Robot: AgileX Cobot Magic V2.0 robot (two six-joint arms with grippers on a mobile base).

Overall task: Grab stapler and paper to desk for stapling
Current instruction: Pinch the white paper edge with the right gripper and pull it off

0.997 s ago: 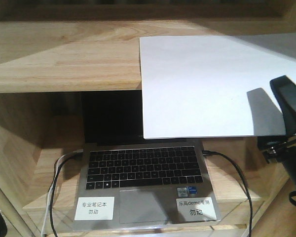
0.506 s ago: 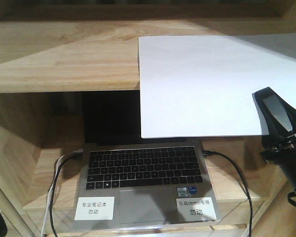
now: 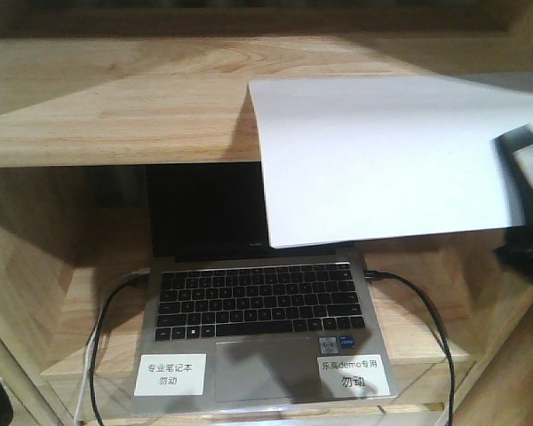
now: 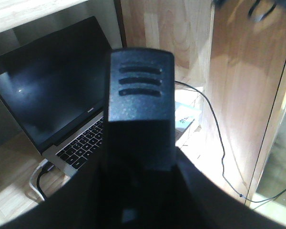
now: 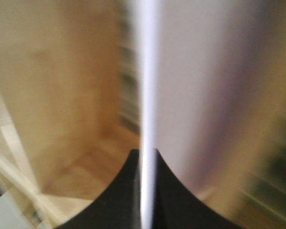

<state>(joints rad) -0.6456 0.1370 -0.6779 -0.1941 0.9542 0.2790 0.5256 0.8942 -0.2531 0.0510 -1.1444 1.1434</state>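
The desk [image 3: 115, 106] ran as a broad light-wood top above and behind the laptop [image 3: 258, 302], its front edge crossing just over the dark screen. The paper [image 3: 382, 160], a blank white sheet, lay up and to the right of the laptop. Its near edge hung past the desk's front edge and covered the screen's upper right corner. Its far left corner looked slightly raised, with a shadow beside it on the wood. I could not tell whether the rest of the sheet touched the desk.

The laptop sat open on a lower wooden shelf, keyboard towards the camera.

The right gripper [image 3: 526, 177] showed as a blurred dark shape right of the laptop, at the sheet's right edge. In the right wrist view its fingers [image 5: 119, 200] were clamped on the paper [image 5: 205, 95], which ran edge-on between them.

The left gripper [image 4: 138, 210] was in front and to the left of the laptop, its fingers closed around a black block with three grooves, apparently the stapler [image 4: 140, 95], which stood up between them.

Two white printed labels sat on the laptop's palm rest, one left [image 3: 169, 374] and one right [image 3: 354, 374]. A black cable [image 3: 426, 311] was plugged into the laptop's right side.
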